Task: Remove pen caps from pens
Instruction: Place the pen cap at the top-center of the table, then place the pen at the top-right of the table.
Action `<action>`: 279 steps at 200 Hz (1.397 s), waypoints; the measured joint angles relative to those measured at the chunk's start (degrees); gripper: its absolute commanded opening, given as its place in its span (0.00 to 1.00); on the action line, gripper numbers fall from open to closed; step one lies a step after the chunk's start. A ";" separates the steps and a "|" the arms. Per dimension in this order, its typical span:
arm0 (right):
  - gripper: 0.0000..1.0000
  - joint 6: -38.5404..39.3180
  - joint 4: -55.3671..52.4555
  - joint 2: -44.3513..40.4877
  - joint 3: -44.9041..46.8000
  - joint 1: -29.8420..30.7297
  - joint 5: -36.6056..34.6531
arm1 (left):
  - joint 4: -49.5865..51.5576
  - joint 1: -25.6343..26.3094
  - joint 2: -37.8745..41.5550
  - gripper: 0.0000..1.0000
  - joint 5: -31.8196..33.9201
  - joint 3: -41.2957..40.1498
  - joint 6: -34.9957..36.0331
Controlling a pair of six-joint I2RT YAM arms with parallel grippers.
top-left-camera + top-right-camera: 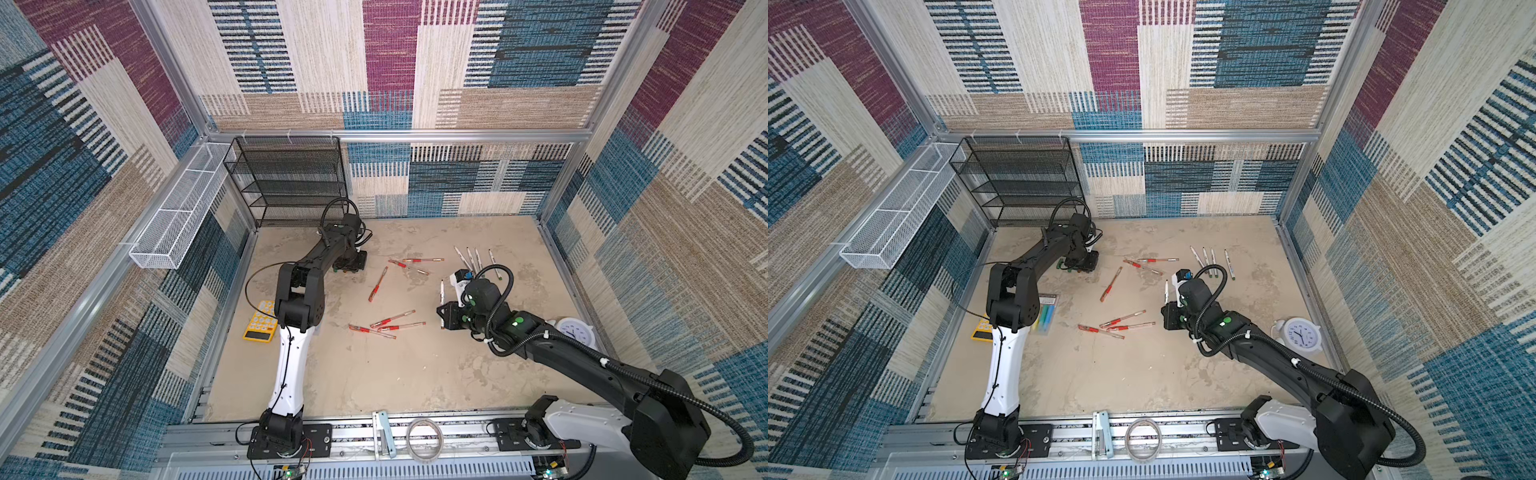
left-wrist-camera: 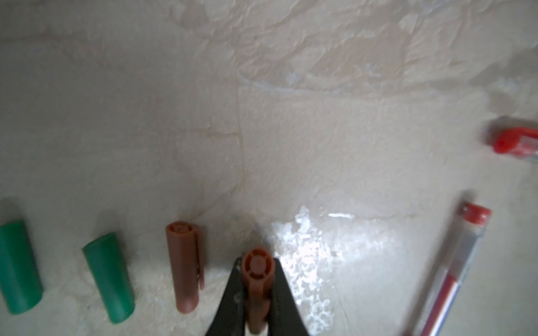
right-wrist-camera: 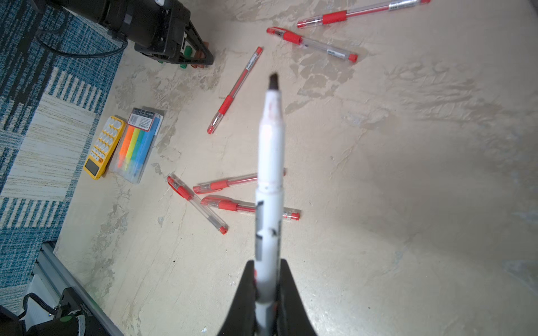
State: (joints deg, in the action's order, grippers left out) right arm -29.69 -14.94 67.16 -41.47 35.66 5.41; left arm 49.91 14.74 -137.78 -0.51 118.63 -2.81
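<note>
Your left gripper (image 2: 256, 261) is closed on a brown cap (image 2: 257, 296) and holds it low over the table (image 1: 374, 374), near the far left corner. Just beside it three loose caps lie in a row on the surface: a brown one (image 2: 185, 267) and two green ones (image 2: 109, 276). Your right gripper (image 3: 267, 263) is closed on the lower part of a white pen (image 3: 270, 139), a little right of the middle of the table, and lifts it off the table. The dark tip of this pen is bare.

So I judge you are at the end of one uncapping: the cap and the pen are apart, and each must now be put down. The next move asks you to lower the brown cap beside the row and open the jaws only when it touches the surface, so it does not roll. Then lay the white pen near the other white pens (image 1: 493, 259) by the far right corner.

The red pens (image 3: 234, 90) in the middle of the table seem to have their caps on, so they are probably what is left. Their caps are slim, so a grip there will need care.
</note>
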 measured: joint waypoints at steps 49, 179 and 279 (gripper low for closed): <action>0.00 0.02 -1.03 -0.83 0.09 -0.15 -0.44 | -0.39 0.07 0.02 0.23 1.14 -0.46 -0.04; 0.00 8.76 -6.84 5.99 -12.11 -6.97 -0.74 | -1.90 1.11 25.29 0.50 -2.58 -15.67 -1.18; 0.03 22.75 -14.67 31.56 -37.77 -18.56 2.01 | -15.26 0.72 61.94 0.82 -8.85 -51.82 2.05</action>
State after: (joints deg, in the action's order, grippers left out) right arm -6.94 -29.61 98.72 -79.24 17.10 7.42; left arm 34.65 15.46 -75.83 -9.37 66.81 -0.75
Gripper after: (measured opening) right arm 0.122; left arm 0.813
